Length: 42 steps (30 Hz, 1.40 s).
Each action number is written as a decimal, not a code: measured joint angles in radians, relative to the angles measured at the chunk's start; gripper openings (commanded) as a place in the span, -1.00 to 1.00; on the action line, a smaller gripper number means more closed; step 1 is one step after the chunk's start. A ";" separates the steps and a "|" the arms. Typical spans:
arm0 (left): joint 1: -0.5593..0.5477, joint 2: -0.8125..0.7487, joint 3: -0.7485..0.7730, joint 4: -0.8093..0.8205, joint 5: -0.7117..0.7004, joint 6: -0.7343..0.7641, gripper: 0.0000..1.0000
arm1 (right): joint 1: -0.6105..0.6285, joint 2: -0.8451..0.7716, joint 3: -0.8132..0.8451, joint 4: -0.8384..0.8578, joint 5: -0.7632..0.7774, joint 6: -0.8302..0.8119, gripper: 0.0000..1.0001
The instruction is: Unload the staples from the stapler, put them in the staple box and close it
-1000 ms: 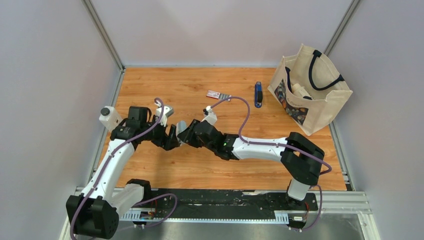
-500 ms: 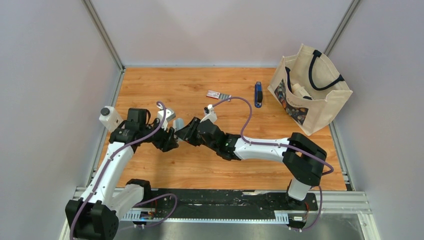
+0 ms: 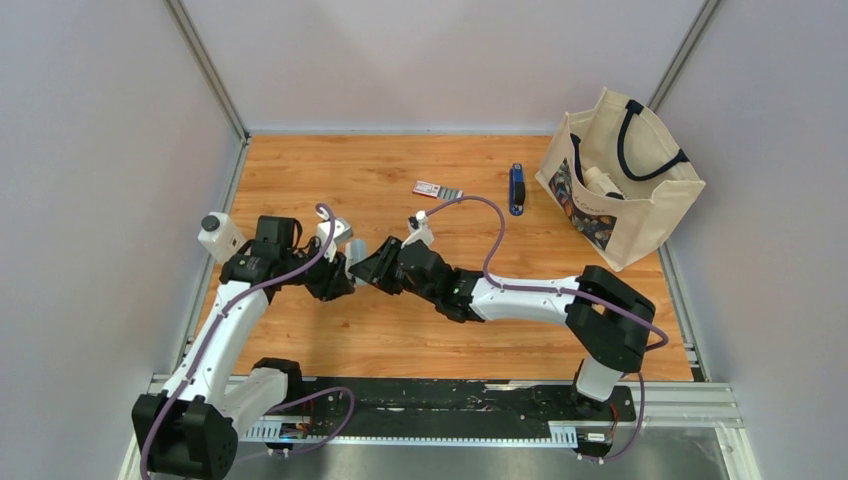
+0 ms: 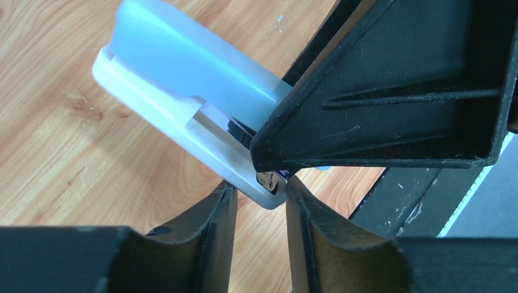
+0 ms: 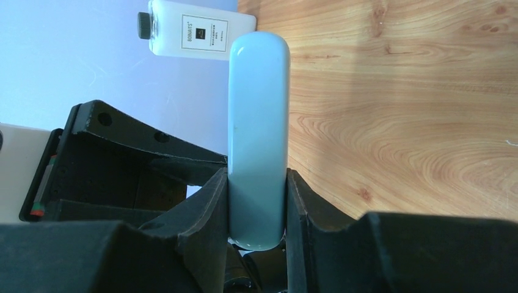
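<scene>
A pale-blue and white stapler [image 5: 258, 110] is held in the air between both arms, left of the table's middle [image 3: 353, 263]. My right gripper [image 5: 256, 201] is shut on its body, one finger on each long side. My left gripper [image 4: 261, 195] has its fingertips against the two sides of the stapler's [image 4: 183, 79] white lower end, where bright metal shows. The right gripper's black finger crosses above that end in the left wrist view. A short silver-grey strip of staples [image 3: 453, 192] lies at the back of the table, next to a pink-and-white box [image 3: 428, 187].
A slim dark-blue bar [image 3: 516, 188] lies at the back, right of the box. A cream tote bag [image 3: 620, 190] stands at the back right. A white bottle [image 3: 218, 235] with a black cap sits by the left edge, close to my left arm.
My left gripper's jaws have narrowed from wide open onto the stapler's end. Both grippers have hardly moved. The right grip has not changed.
</scene>
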 measured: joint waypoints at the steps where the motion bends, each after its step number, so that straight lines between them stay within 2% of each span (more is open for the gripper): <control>1: 0.000 0.000 0.000 0.000 0.001 0.000 -0.54 | -0.001 -0.001 0.000 0.000 -0.001 0.001 -1.00; 3: 0.003 0.002 0.001 0.010 -0.003 -0.003 -0.84 | -0.005 -0.003 -0.002 -0.003 -0.008 0.000 -1.00; 5: 0.008 0.007 0.006 0.023 -0.018 -0.005 -1.00 | -0.011 -0.005 -0.013 0.005 -0.022 0.003 -1.00; 13: 0.000 0.008 0.010 0.022 -0.067 0.034 -1.00 | -0.037 -0.006 -0.064 0.078 -0.142 0.004 -1.00; 23: -0.008 -0.093 -0.057 0.033 -0.127 0.159 -1.00 | -0.043 0.030 -0.080 0.146 -0.258 -0.043 -1.00; 32: -0.012 -0.127 -0.146 0.110 -0.233 0.262 -1.00 | -0.040 0.026 -0.117 0.118 -0.311 -0.126 -1.00; 42: -0.013 -0.131 -0.201 0.158 -0.282 0.336 -1.00 | -0.041 0.007 -0.130 0.057 -0.333 -0.244 -1.00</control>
